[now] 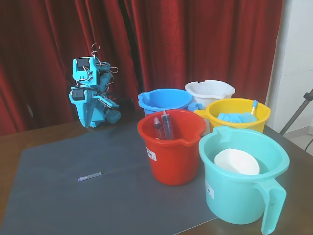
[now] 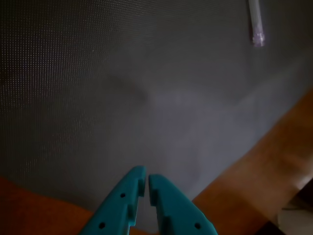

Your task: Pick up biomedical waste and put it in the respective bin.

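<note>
Gripper (image 2: 146,181) empty, jaws all but closed; in wrist view needle stick (image 2: 256,24) lies at 1 o'clock, well apart, on grey mat (image 2: 122,98); long axis near 12–6; white bucket (image 1: 209,89) at rear in fixed view.

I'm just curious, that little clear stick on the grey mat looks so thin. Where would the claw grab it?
Probably at mid-length, coming straight down from above. The stick lies flat on the mat with clear space around it, so the gripper would likely straddle its narrow width, fingers closing across it rather than along it.
</note>
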Motion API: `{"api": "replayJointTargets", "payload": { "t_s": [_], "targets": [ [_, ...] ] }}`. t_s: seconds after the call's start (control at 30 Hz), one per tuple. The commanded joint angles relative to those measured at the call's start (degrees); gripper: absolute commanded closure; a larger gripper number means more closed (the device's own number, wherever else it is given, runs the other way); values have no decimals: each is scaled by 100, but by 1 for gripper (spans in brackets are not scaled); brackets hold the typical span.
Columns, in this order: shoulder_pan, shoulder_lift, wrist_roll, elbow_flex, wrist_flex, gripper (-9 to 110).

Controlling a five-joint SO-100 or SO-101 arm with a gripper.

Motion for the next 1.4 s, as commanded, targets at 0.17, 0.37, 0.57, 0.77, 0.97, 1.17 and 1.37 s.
{"api": "replayJointTargets", "payload": {
  "t_s": [0.17,0.37,0.57,0.77,0.97,1.17,1.37],
  "targets": [
    [-26,-44,9,-35,26,102],
    [-26,-44,9,-35,26,102],
    [-26,-44,9,-35,26,102],
    [-79,-35,-62,-35,-202,102],
    [-624,-158,-9,-26,-3146,101],
    [-747,-1705,-44,-606,-4342,101],
    [-765,-4641,-44,-2856,-3674,102]
  ]
}}
